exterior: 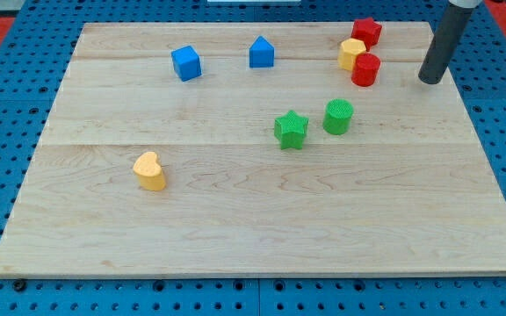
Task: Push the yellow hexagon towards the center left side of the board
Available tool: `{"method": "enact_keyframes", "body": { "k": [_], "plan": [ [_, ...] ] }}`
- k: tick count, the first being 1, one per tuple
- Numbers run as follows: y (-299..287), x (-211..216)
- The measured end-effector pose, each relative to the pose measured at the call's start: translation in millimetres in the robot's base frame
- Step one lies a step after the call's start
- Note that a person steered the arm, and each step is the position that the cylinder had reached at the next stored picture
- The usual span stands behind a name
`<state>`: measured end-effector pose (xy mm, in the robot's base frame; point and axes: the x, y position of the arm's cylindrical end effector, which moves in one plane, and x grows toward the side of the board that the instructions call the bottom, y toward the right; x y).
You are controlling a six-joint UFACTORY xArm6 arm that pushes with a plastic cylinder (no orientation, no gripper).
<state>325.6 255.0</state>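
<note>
The yellow hexagon [351,53] sits near the board's top right, touching a red star [366,32] above it and a red cylinder [365,69] below and to its right. My tip [429,81] rests on the board to the right of this cluster, apart from the red cylinder by a clear gap. The rod slants up toward the view's top right corner.
A green cylinder [338,116] and green star [291,130] stand near the middle. A blue cube [185,63] and a blue house-shaped block [261,53] sit at the top. A yellow heart [149,171] lies at the left. The wooden board [253,237] rests on a blue pegboard.
</note>
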Motion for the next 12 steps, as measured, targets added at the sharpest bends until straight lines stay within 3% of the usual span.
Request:
{"method": "enact_keyframes", "body": {
  "k": [2,3,6,7,8,10,11,12],
  "plan": [
    [-0.1,-3.0],
    [-2.2,-28.1],
    [-148.5,-75.1],
    [-191.9,-26.7],
    [-199.7,-34.4],
    [-200.8,-7.7],
    [-162.5,-7.6],
    [-173.2,5.3]
  ]
}}
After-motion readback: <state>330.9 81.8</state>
